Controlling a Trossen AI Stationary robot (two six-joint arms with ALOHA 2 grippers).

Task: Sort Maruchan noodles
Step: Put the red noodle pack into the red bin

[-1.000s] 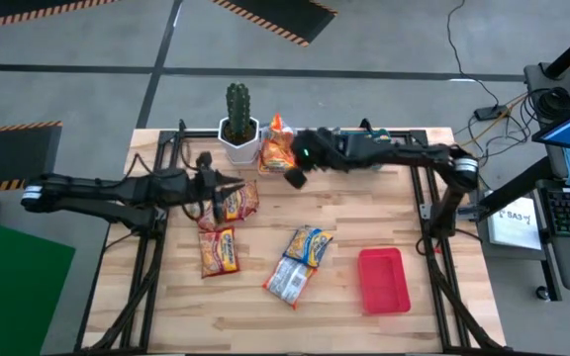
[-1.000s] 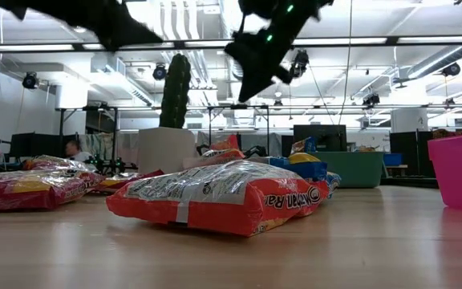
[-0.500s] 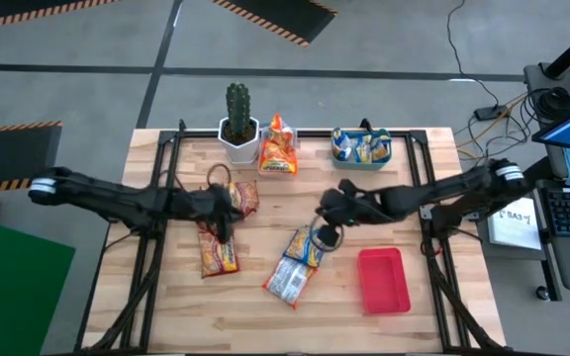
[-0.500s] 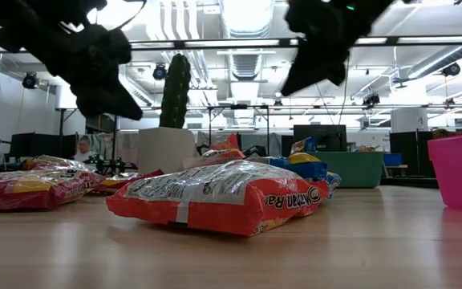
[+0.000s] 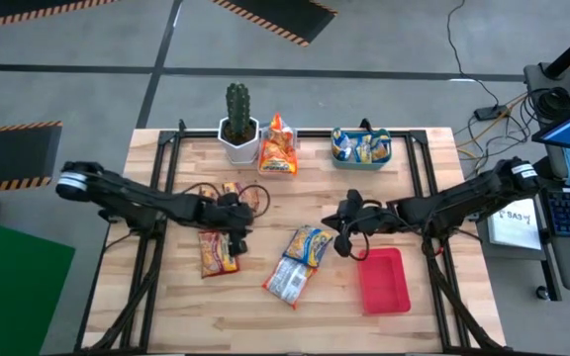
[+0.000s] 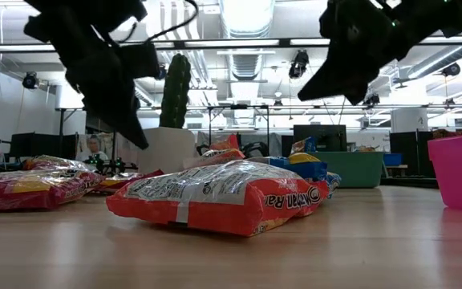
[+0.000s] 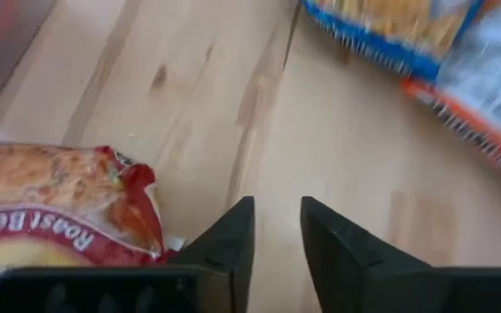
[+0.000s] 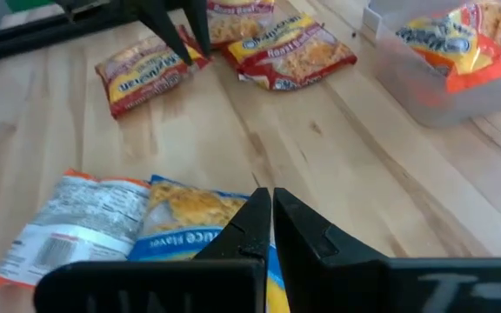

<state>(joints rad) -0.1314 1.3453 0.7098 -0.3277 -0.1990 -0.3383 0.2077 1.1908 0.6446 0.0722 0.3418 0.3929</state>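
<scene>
Hovering left hand (image 5: 237, 240) | slightly parted, empty | right hand (image 5: 342, 243) | pressed together, empty

You see a green cactus (image 5: 237, 102) in a white pot (image 5: 238, 140). Near the pot lie red-and-yellow noodle packets (image 5: 219, 251), farther off a blue-and-yellow packet (image 5: 308, 244) touching an orange-and-silver one (image 5: 287, 280). Beyond those sits a red tray (image 5: 383, 281) on pale wood table (image 5: 315, 198).

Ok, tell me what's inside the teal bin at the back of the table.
The teal bin holds blue-and-yellow noodle packets, at least two. Anything beneath them, and the bin's floor, is covered.
</scene>
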